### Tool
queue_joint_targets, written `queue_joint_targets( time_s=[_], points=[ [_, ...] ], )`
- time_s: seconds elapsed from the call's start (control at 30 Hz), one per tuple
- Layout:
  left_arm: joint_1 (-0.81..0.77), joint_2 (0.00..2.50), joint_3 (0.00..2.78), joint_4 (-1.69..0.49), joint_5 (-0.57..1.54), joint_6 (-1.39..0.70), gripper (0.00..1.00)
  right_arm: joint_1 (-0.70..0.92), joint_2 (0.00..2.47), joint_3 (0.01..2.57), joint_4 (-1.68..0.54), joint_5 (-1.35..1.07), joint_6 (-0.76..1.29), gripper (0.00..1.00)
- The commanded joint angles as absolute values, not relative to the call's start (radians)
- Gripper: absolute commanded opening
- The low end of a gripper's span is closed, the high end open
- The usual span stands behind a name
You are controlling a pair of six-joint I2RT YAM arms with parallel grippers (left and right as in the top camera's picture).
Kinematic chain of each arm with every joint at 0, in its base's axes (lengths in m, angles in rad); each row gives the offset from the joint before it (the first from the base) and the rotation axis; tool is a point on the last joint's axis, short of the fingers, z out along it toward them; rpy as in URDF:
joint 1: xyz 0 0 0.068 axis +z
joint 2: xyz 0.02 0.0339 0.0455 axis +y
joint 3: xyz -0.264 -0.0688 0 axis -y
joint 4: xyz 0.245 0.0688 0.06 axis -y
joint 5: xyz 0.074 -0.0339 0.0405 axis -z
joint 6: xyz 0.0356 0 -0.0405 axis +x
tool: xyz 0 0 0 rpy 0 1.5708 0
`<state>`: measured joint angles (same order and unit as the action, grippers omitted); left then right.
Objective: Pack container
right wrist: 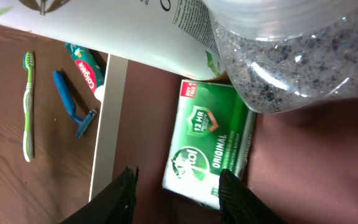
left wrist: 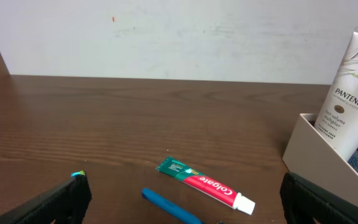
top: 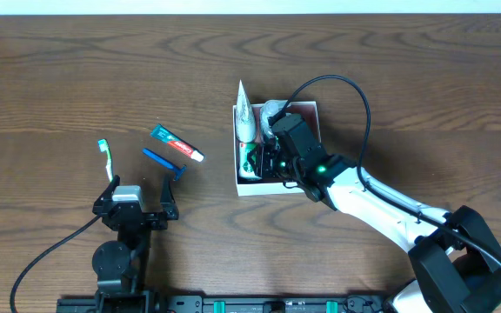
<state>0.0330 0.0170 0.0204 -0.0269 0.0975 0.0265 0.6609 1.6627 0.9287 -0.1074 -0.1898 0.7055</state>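
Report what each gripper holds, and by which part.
Nothing is held. The left gripper is open and empty. The right gripper has its jaws apart over the green soap pack lying in the container, not clamping it.

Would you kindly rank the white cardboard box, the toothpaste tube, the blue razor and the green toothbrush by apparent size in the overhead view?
1. Square white cardboard box
2. Green-and-red toothpaste tube
3. Blue plastic razor and green toothbrush: alike in length, too close to rank.

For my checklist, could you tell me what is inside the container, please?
A green soap pack, a white Pantene tube and a clear speckled bottle. The right claw hides part of its floor.
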Motion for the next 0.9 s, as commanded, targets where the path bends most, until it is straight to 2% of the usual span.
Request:
queue_joint_targets(
  time_s=[0.0,0.3,0.63,0.87],
  points=[
    [0.038,0.019,0.004,-0.063,0.109,0.031,0.98,0.669,1.67,0.948,-0.104,-0.192,0.709,0.41],
    [0.038,0.019,0.004,-0.063,0.109,0.031,0.98,0.668,1.615,0.949,-0.108,-0.218,0.688,0.4],
    [0.038,0.019,0.004,-0.063,0.109,0.032,0.98,0.655,1.25,0.95,-0.32,-0.226,0.627,0.44],
    [0.038,0.019,0.004,-0.063,0.109,0.032,0.98,0.463,0.967,0.95,-0.554,-0.008,0.601,0.49]
  ],
)
